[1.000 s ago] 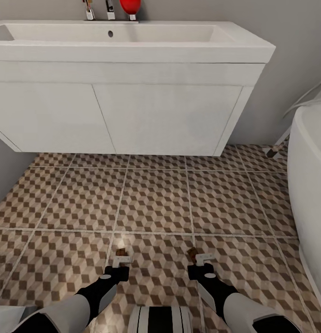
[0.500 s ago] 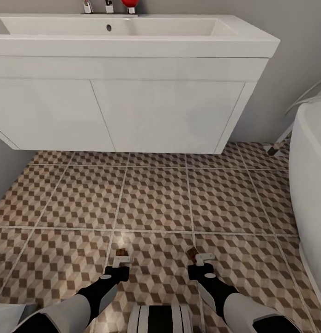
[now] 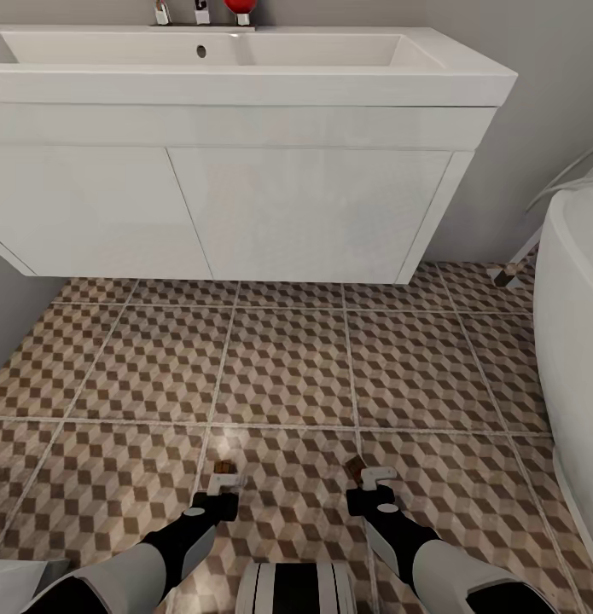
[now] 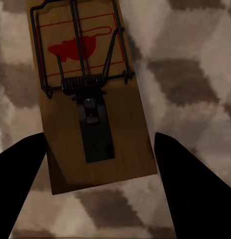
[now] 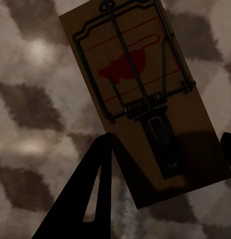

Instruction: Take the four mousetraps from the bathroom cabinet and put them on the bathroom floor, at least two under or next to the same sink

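Below, cube-patterned brown-and-cream tiled bathroom floor (image 3: 287, 375) shown before wall-hung white sink vanity (image 3: 245, 205). Left tool (image 3: 225, 480): dark fingers (image 4: 21, 184) spread at either side of tan wooden mousetrap with red mouse mark (image 4: 85, 94), still gripping it; trap held above floor. Right tool (image 3: 371, 477): second tan wooden mousetrap (image 5: 145, 104) pinched between its fingers (image 5: 90, 189), tilted above tiles. Both held low, near sink, presumably for placement beside it. White bathtub (image 3: 573, 341) at right.
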You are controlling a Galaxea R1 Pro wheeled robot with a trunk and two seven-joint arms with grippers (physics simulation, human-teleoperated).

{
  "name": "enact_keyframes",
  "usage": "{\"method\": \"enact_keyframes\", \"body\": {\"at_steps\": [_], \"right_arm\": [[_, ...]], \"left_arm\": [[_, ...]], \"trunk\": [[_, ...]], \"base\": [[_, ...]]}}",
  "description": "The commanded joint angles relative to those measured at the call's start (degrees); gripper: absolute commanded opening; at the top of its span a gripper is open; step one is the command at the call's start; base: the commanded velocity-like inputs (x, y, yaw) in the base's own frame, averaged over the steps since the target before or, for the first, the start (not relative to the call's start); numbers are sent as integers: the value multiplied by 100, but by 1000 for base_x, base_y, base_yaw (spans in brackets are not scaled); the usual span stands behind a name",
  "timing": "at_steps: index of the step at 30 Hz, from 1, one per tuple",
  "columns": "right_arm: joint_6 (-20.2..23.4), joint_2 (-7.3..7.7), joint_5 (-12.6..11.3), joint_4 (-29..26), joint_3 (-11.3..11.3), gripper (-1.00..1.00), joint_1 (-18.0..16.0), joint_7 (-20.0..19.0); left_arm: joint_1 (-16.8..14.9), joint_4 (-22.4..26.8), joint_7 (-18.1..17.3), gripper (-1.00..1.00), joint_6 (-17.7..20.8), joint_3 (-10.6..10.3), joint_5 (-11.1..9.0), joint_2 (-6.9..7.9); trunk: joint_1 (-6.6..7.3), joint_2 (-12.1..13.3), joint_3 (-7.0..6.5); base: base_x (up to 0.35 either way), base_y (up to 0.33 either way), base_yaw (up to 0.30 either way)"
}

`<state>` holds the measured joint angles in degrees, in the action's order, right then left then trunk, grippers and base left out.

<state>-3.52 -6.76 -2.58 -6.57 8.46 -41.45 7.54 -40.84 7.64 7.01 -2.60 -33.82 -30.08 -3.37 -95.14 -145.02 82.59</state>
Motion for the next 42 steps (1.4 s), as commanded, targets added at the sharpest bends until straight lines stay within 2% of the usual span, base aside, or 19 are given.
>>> {"method": "enact_keyframes", "body": {"at_steps": [1,19,22,26,32,42], "right_arm": [[-17,-1,-30,7,42,-100,-3,23],[-46,7,-25,7,47,-100,-3,25],[-48,8,-23,7,42,-100,-3,25],[-48,9,-23,7,42,-100,-3,23],[-46,9,-23,7,41,-100,-3,21],[-50,8,-25,7,41,-100,-3,21]], "left_arm": [[-3,-11,20,-100,-7,-52,-46,1],[-3,43,103,-100,10,-29,-52,-33],[-3,2,154,-100,6,-29,-48,-122],[-3,-9,164,-100,5,-29,-48,-138],[-3,-16,166,-100,1,-27,-44,-142],[-5,-17,166,-100,-41,-21,-33,-138]], "trunk": [[1,-1,3],[1,-1,3],[1,-1,3],[1,-1,3],[-14,-9,136],[-14,-9,136]], "base": [[0,0,0],[0,0,0],[0,0,0],[0,0,0],[0,0,0],[0,0,0]]}}
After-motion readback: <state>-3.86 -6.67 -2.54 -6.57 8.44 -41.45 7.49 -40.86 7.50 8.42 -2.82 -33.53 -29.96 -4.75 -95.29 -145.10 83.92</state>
